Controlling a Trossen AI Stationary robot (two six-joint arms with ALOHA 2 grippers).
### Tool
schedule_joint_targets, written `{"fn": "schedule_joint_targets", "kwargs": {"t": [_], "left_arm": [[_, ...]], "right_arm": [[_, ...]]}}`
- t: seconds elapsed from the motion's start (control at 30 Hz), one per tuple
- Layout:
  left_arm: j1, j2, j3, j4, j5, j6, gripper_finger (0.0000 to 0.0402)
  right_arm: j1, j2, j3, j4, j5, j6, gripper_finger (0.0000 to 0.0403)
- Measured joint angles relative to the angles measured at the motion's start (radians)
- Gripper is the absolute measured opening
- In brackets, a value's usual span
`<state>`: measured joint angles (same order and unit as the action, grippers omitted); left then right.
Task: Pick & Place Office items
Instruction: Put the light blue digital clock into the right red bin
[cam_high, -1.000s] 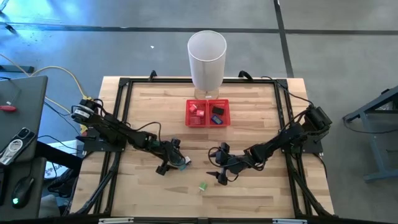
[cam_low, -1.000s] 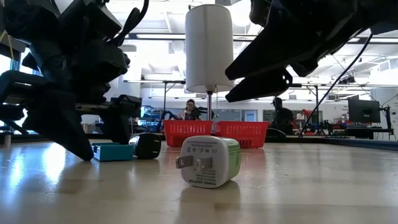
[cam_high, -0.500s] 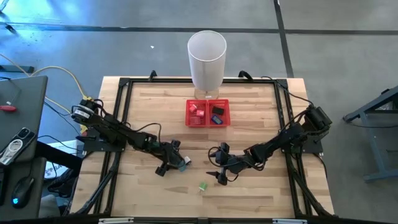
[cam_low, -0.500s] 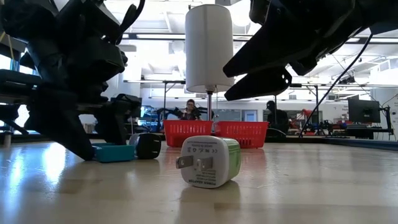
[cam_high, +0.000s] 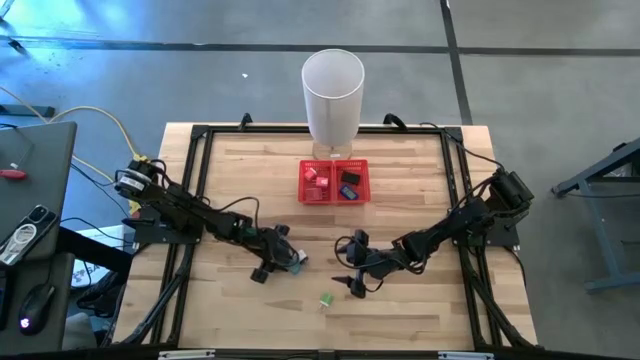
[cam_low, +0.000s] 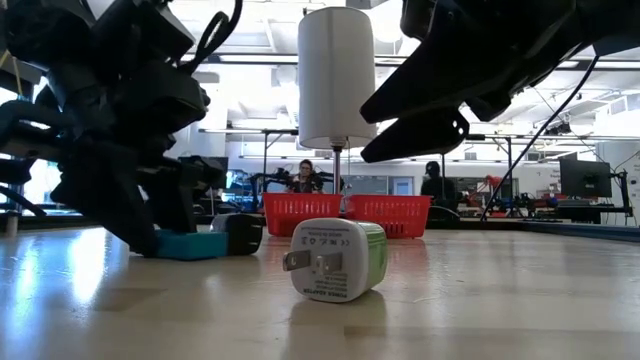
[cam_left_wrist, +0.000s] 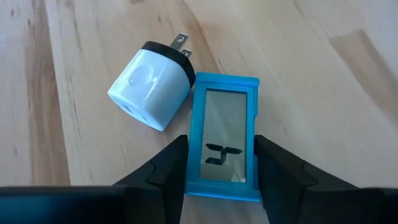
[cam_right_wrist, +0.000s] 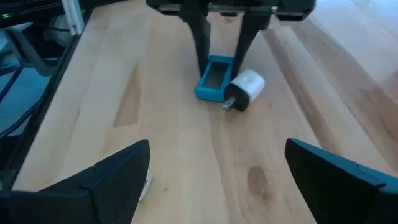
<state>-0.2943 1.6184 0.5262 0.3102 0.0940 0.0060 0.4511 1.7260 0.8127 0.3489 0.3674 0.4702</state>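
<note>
A blue-framed flat piece lies on the wooden table, with my left gripper closed around it at the table's left middle. A white-and-black plug adapter lies on its side right beside it. A green-and-white adapter rests nearer the front edge. My right gripper hangs open above the table, right of centre, with nothing between its fingers. Several small pieces lie in the red mesh tray. My left gripper pinches the blue piece by its two long sides, near the end closest to the gripper, between its two fingers. The fingers slant down from the table's left. The piece lies flat on the table.
A tall white bin stands at the far edge behind the red tray. A black frame runs around the tabletop. People show in the room beyond the table.
My left gripper's fingers have drawn together onto the blue piece's sides while the arm stayed where it was. The right arm kept still.
</note>
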Motion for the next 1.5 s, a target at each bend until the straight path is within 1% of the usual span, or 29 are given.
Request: {"fn": "schedule_joint_targets", "kwargs": {"t": [0.1,0.23,0.43,0.57,0.8,0.9,1.0,1.1,1.2,1.27,1.33,1.4,1.47,1.5], "left_arm": [[-0.009,-0.019,0.0,0.004,-0.008,-0.063,0.015],[-0.036,-0.081,-0.004,-0.023,-0.06,-0.132,0.0151],[-0.101,-0.193,0.013,-0.009,-0.194,-0.181,0.0151],[-0.134,-0.218,0.064,0.0,-0.249,-0.187,0.0151],[-0.138,-0.191,0.185,-0.059,-0.303,-0.21,0.0151],[-0.135,-0.181,0.219,-0.083,-0.342,-0.223,0.0151],[-0.125,-0.169,0.237,-0.085,-0.355,-0.225,0.0152],[-0.111,-0.133,0.26,-0.08,-0.344,-0.24,0.0152],[-0.098,-0.08,0.295,-0.075,-0.299,-0.243,0.0152],[-0.091,-0.059,0.311,-0.087,-0.286,-0.243,0.0152],[-0.087,-0.032,0.339,-0.075,-0.278,-0.243,0.0152],[-0.087,-0.022,0.356,-0.103,-0.277,-0.237,0.0152],[-0.087,0.0,0.389,-0.084,-0.269,-0.232,0.0152],[-0.087,-0.001,0.393,-0.102,-0.271,-0.232,0.0152]], "right_arm": [[0.0,0.0,0.0,0.0,-0.01,0.0,0.0362],[0.0,0.0,0.0,0.007,-0.011,0.0,0.0362],[0.0,0.0,0.0,0.036,-0.011,-0.027,0.0362],[0.0,0.0,0.0,0.073,-0.011,-0.058,0.0362],[0.0,0.0,0.0,0.153,-0.012,-0.122,0.0362],[0.0,0.0,0.0,0.165,-0.012,-0.135,0.0362],[0.0,0.0,0.0,0.171,-0.011,-0.138,0.0362],[0.003,0.0,0.0,0.181,-0.01,-0.162,0.0362],[0.007,0.0,0.0,0.189,-0.008,-0.183,0.0362],[0.007,0.0,0.0,0.202,-0.008,-0.193,0.0362],[0.007,0.0,0.0,0.203,-0.008,-0.204,0.0362],[0.007,0.0,0.0,0.2,-0.008,-0.208,0.0362],[0.008,0.0,0.0,0.193,-0.007,-0.207,0.0362],[0.007,0.0,0.0,0.194,-0.007,-0.207,0.0362]]}}
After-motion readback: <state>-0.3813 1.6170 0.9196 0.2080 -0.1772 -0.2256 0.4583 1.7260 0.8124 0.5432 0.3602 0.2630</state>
